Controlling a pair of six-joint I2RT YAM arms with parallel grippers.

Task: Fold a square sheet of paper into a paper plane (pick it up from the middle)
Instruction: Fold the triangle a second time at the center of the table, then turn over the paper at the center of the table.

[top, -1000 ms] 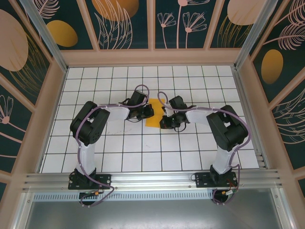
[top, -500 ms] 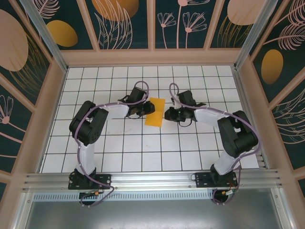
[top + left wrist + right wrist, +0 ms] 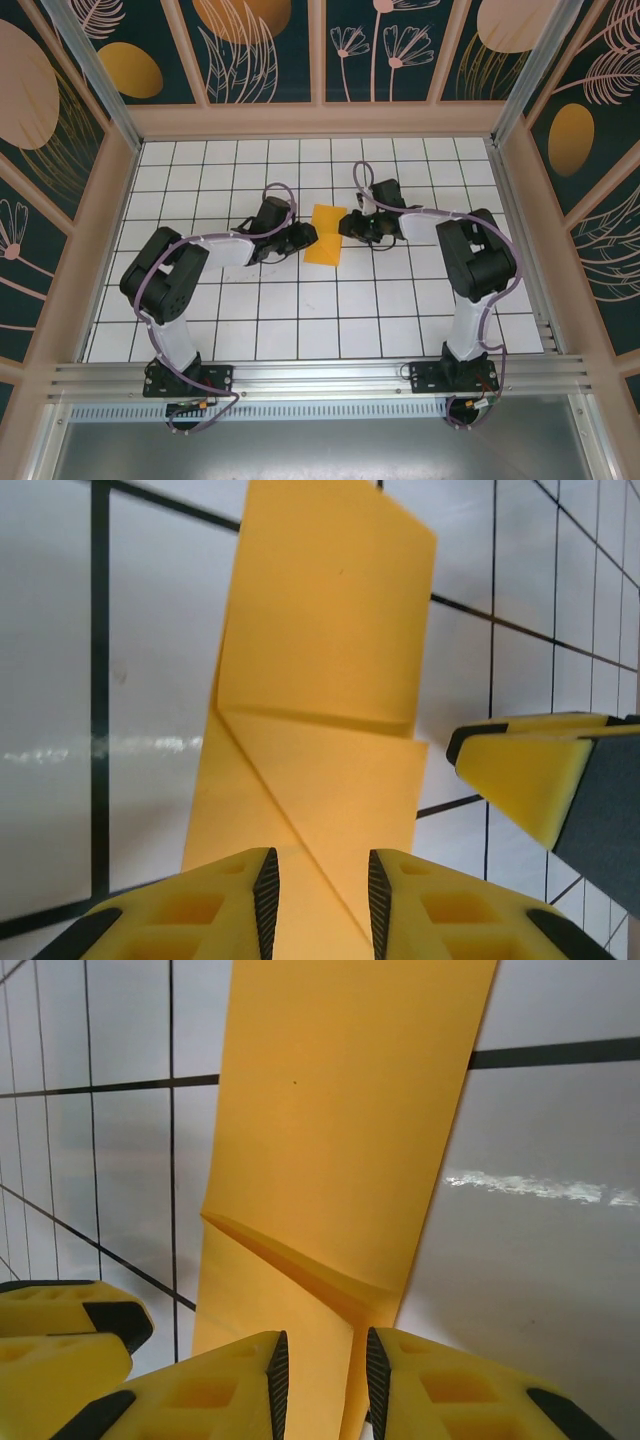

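White grid floor (image 3: 280,320): overhead I see the square sheet of paper (image 3: 325,248) flat between the left claw (image 3: 306,236) and right claw (image 3: 346,226). Wrist views add creases (image 3: 290,820), both jaws slightly parted over its ends.
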